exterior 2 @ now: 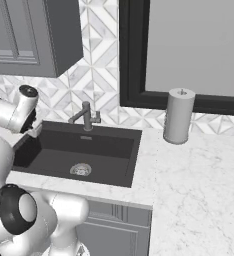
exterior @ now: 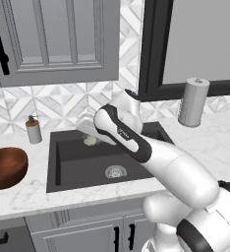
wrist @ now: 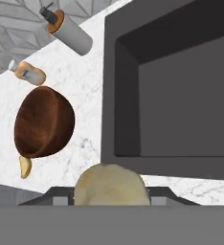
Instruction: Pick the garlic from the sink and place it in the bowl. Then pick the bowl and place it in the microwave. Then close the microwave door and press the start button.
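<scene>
Right, arm: you see it rise from the base and reach left over the sink (exterior: 77, 162), elbow bent, forearm slanting down toward the basin's back left part.
Wrist: in the right base view the hand sits at the sink's left rim, above the basin.
Pincer (wrist: 111, 197): pinching the garlic (wrist: 111, 184); the cream bulb sits between the two dark tips at the bottom of the hand view.
Garlic position: held above the left part of the sink, clear of the basin floor; in the left base view you see a pale lump (exterior: 90, 140) by the hand over the sink's back left.
Garlic axis: it reads as a rounded lump; you cannot tell which way its long axis or tip points.
Bowl (wrist: 43, 122): on the bench left of the sink, apart from it, upright with its mouth open; reddish-brown and glossy.
Bowl neighbours: a soap dispenser (exterior: 33, 129) stands behind it near the wall, and a small yellowish piece (wrist: 25, 167) lies just beside its rim.
Drain (exterior: 116, 171): round metal ring on the basin floor, well apart from the garlic.
Faucet (exterior 2: 85, 115): at the sink's back edge.
Paper towel roll (exterior: 192, 102): upright on the bench right of the sink.
</scene>
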You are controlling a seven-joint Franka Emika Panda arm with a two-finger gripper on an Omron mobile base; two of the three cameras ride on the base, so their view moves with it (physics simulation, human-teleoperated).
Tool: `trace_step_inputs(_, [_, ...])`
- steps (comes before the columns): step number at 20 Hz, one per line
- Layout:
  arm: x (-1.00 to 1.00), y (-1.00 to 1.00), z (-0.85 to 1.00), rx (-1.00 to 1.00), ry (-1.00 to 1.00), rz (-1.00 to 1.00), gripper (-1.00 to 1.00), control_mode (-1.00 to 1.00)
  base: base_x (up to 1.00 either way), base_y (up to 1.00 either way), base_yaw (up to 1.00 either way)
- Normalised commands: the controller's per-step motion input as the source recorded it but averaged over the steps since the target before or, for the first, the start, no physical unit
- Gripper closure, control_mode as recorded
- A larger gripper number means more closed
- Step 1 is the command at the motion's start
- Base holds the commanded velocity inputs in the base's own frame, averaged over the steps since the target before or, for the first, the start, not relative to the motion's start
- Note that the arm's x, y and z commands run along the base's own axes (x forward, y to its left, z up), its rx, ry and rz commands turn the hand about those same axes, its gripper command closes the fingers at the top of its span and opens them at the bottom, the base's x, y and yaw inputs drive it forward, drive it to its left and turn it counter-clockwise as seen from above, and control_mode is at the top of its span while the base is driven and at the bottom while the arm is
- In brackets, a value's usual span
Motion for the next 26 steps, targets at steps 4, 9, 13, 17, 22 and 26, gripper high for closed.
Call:
trace_step_inputs(4, [0.0, 0.41, 0.01, -0.1, 0.14, 0.0, 1.0, -1.0, 0.0, 0.0, 0.0])
trace_step_inputs(9, [0.01, 0.11, 0.0, 0.0, 0.07, 0.0, 1.0, -1.0, 0.0, 0.0, 0.0])
trace_step_inputs(13, [0.05, 0.09, 0.0, 0.0, 0.04, 0.0, 1.0, -1.0, 0.0, 0.0, 0.0])
trace_step_inputs(17, [0.03, 0.04, 0.0, 0.0, 0.01, 0.0, 1.0, -1.0, 0.0, 0.0, 0.0])
trace_step_inputs(22, [0.07, 0.33, 0.01, -0.01, 0.01, 0.0, 1.0, -1.0, 0.0, 0.0, 0.0])
trace_step_inputs(26, [0.06, 0.62, 0.0, -0.05, 0.05, 0.0, 1.0, -1.0, 0.0, 0.0, 0.0])
